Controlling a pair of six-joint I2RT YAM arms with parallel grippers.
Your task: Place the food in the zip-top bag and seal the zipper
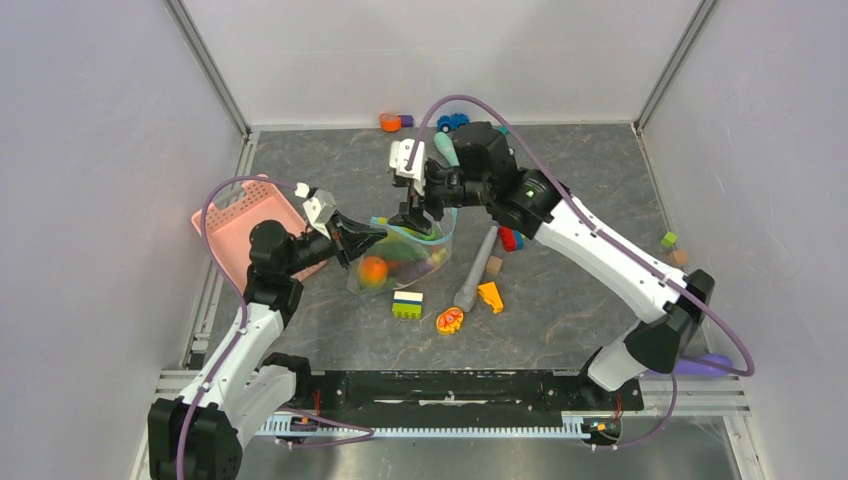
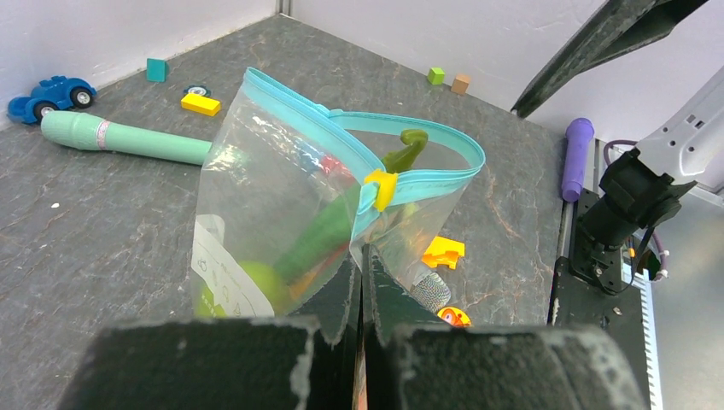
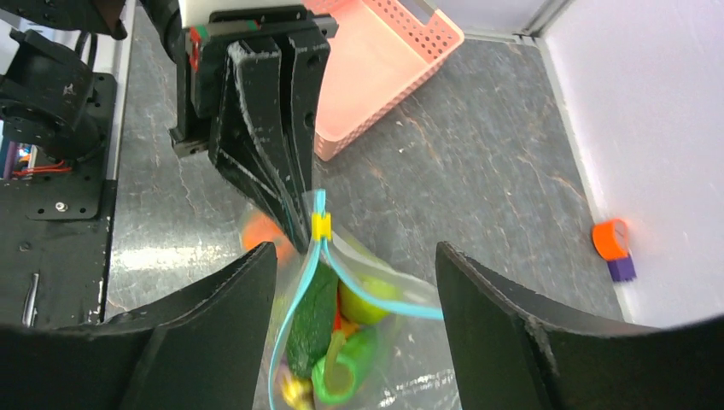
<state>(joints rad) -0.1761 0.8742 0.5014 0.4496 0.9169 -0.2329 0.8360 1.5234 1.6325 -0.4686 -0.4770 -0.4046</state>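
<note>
Left end effector (image 2: 362,266) clamps the zip-top bag (image 2: 265,184), food (image 2: 318,241) inside

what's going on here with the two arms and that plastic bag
The left gripper is clamped shut on the clear bag at one end of its teal zipper, next to the yellow slider, holding it upright. Several toy food pieces are already inside. The right gripper hangs open just above the bag's mouth, which is not zipped yet. Blocks and other toys lie scattered on the table.

White arms (image 1: 590,240), black joints (image 1: 270,245), purple cables (image 1: 462,97), black end effectors (image 3: 356,249).
</note>
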